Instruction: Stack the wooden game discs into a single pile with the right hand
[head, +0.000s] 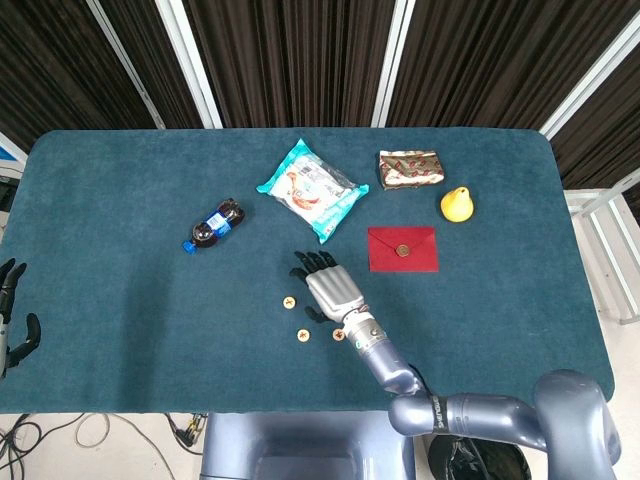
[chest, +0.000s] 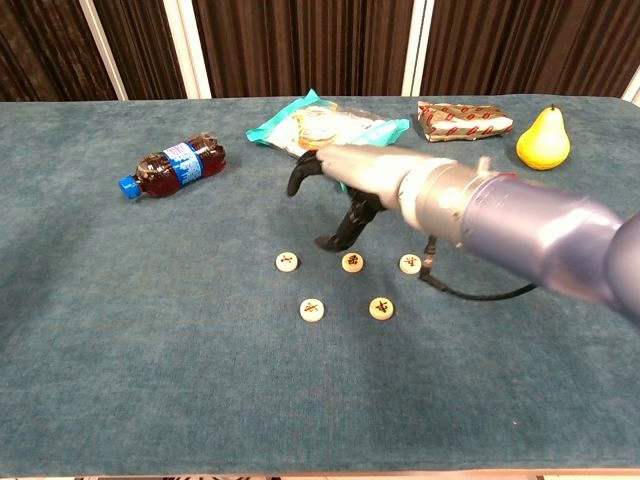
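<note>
Several small round wooden discs lie in two short rows near the table's front middle. In the chest view they are all visible, among them one at the left of the far row (chest: 287, 262), one in its middle (chest: 352, 262) and one in the near row (chest: 313, 310). My right hand (chest: 352, 175) hovers over the far row with fingers spread and the thumb pointing down, holding nothing. In the head view the right hand (head: 325, 285) covers part of the far row; the left far disc (head: 289, 300) and both near discs (head: 303, 335) show. My left hand (head: 10, 315) hangs off the table's left edge, empty.
On the teal table (head: 120, 330) lie a cola bottle (head: 215, 226), a teal snack bag (head: 312, 189), a wrapped packet (head: 410, 168), a yellow pear (head: 456, 203) and a red envelope (head: 402, 249), all behind the discs.
</note>
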